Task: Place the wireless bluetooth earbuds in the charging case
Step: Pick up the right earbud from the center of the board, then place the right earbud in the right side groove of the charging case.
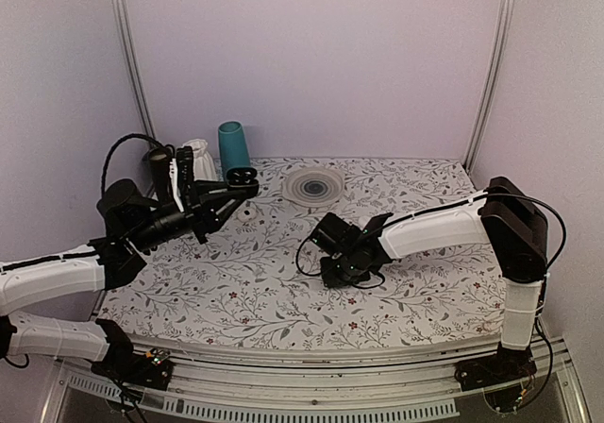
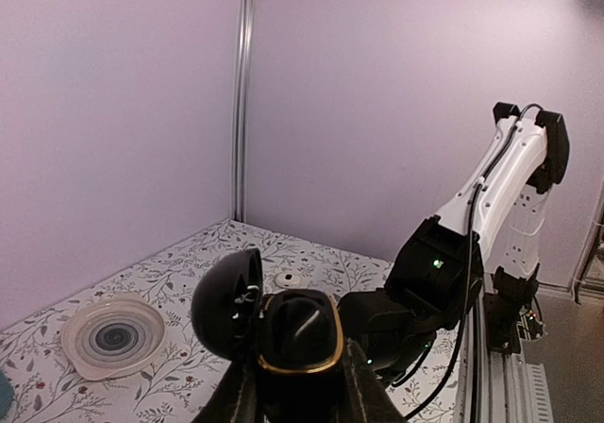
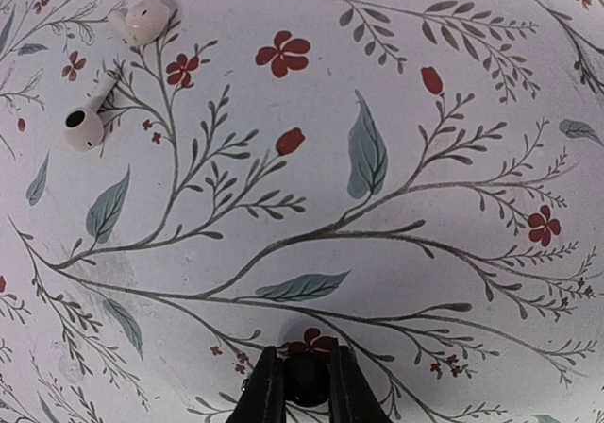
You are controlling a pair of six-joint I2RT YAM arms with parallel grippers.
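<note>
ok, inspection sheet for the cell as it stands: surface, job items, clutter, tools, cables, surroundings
Surface: floral cloth, lying flat.
Job's things: charging case, lid open, held off the cloth; black earbud, or so it looks, between the right tool's tips; a second black one is not seen.
Clutter: white earbuds, two, loose on the cloth; clear ribbed disc; teal cylinder; small white round piece.
Tools: left tool shut on the case; right tool down at the cloth, pinched on the black earbud.
Cables: black loop over the left arm; black cable at the right wrist.
Surroundings: lilac walls, metal corner posts.
</note>
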